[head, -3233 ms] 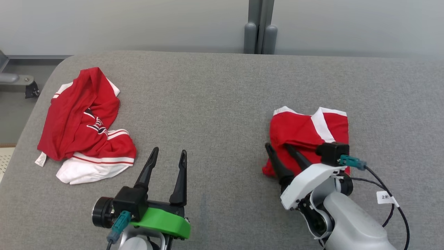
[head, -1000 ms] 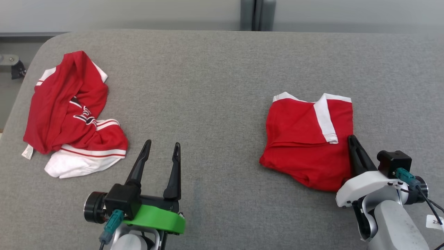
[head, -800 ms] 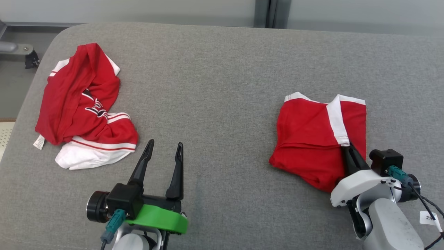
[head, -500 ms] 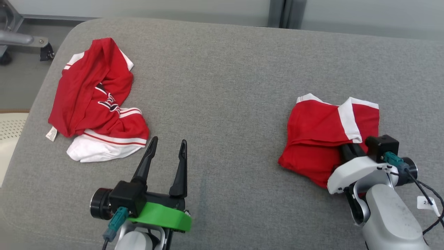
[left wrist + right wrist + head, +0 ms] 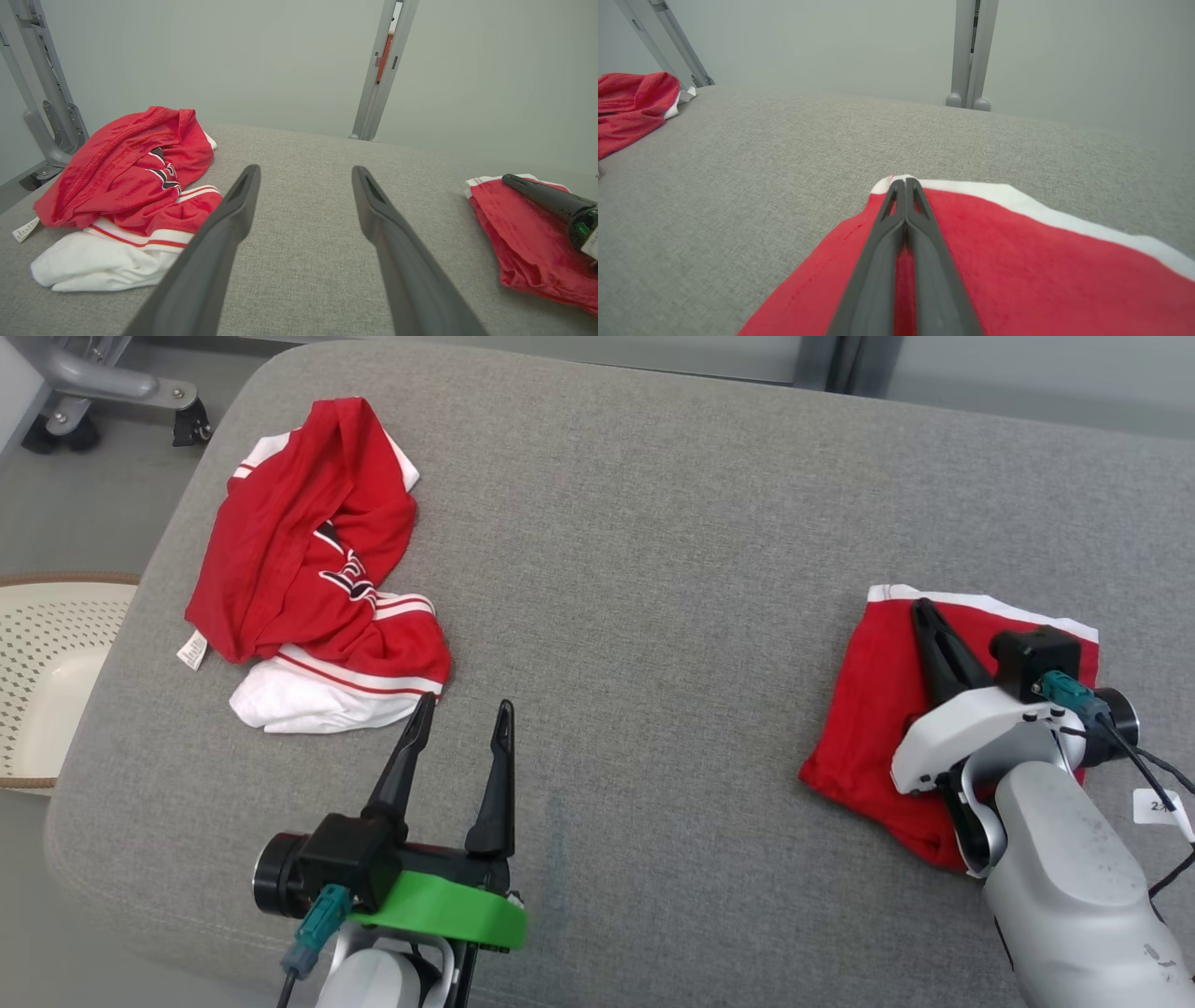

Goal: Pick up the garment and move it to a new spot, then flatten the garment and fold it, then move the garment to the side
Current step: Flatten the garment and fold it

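A grey cloth-covered table (image 5: 653,569) stood before a plain pale wall (image 5: 233,56), with a metal post (image 5: 378,79) rising behind its far edge. The folded garment (image 5: 868,709), red with a white band along its far edge, lay flat toward the right side of the table. The right gripper (image 5: 920,609) lay across the top of it, its jaws pressed together with the tips reaching the white band. From the wrist view no cloth showed between the fingers, so it looked like a press, not a pinch (though the underside was hidden).

The left gripper (image 5: 466,705) hovered over bare table with its jaws spread wide and nothing between them. It sat just beside a crumpled garment (image 5: 308,560), red and white, heaped at the left end. A cream basket (image 5: 47,625) stood off the table's left edge.

The folded piece was probably light, thin and limp, and would sag and spill open if lifted by one corner. On that rough cloth it would likely drag rather than slide freely. The safer hold seemed to be the thick near fold, pinching all layers together, or a flat push from on top.
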Controlling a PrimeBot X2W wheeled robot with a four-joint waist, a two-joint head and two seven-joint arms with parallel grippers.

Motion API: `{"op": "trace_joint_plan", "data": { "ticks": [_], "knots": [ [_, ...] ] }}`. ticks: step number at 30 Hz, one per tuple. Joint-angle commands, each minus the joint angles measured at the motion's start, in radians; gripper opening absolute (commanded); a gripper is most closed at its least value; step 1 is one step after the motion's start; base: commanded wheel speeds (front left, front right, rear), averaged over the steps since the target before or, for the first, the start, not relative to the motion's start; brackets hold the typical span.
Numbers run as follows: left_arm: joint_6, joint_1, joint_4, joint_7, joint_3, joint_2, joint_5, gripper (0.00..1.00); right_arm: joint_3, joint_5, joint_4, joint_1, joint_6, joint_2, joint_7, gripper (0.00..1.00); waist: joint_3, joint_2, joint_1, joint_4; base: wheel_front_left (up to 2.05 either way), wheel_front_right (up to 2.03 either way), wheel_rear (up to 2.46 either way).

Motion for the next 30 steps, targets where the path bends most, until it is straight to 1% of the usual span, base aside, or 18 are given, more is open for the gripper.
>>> {"op": "trace_joint_plan", "data": {
  "ticks": [1, 6, 10, 14, 20, 26, 30],
  "knots": [
    [0.004, -0.015, -0.006, -0.003, 0.003, 0.003, -0.005, 1.0, -0.018, -0.006, -0.003, 0.029, -0.001, 0.0, -0.003, 0.0, 0.004, 0.0, 0.0, 0.004, 0.0, 0.0, 0.0],
    [0.006, -0.022, -0.011, -0.003, 0.002, 0.003, -0.007, 1.0, -0.02, -0.014, 0.024, 0.056, -0.001, 0.011, -0.003, 0.0, 0.016, 0.0, 0.0, -0.003, 0.0, 0.0, 0.0],
    [0.006, -0.034, -0.012, -0.003, 0.003, 0.003, -0.003, 1.0, -0.011, 0.002, 0.072, 0.036, -0.001, 0.015, -0.001, 0.0, 0.022, 0.0, 0.0, -0.022, 0.0, 0.0, 0.0],
    [0.004, -0.042, -0.008, -0.003, 0.012, 0.003, 0.007, 1.0, 0.02, 0.023, 0.047, 0.009, -0.001, 0.025, -0.001, 0.0, 0.014, 0.0, 0.0, -0.05, 0.0, 0.0, 0.0],
    [-0.001, -0.028, -0.007, -0.003, 0.038, 0.003, 0.017, 1.0, 0.039, 0.068, -0.078, 0.051, -0.001, 0.022, -0.002, 0.0, -0.027, 0.0, 0.0, -0.107, 0.0, 0.0, 0.0],
    [-0.004, -0.001, -0.01, -0.003, 0.078, 0.003, 0.025, 1.0, 0.026, 0.096, -0.248, 0.136, -0.001, 0.021, -0.002, 0.0, -0.071, 0.0, 0.0, -0.185, 0.0, 0.0, 0.0],
    [-0.004, 0.019, -0.009, -0.003, 0.111, 0.003, 0.032, 1.0, -0.01, 0.096, -0.356, 0.209, -0.001, 0.033, -0.002, 0.0, -0.094, 0.0, 0.0, -0.237, 0.0, 0.0, 0.0]
  ]
}}
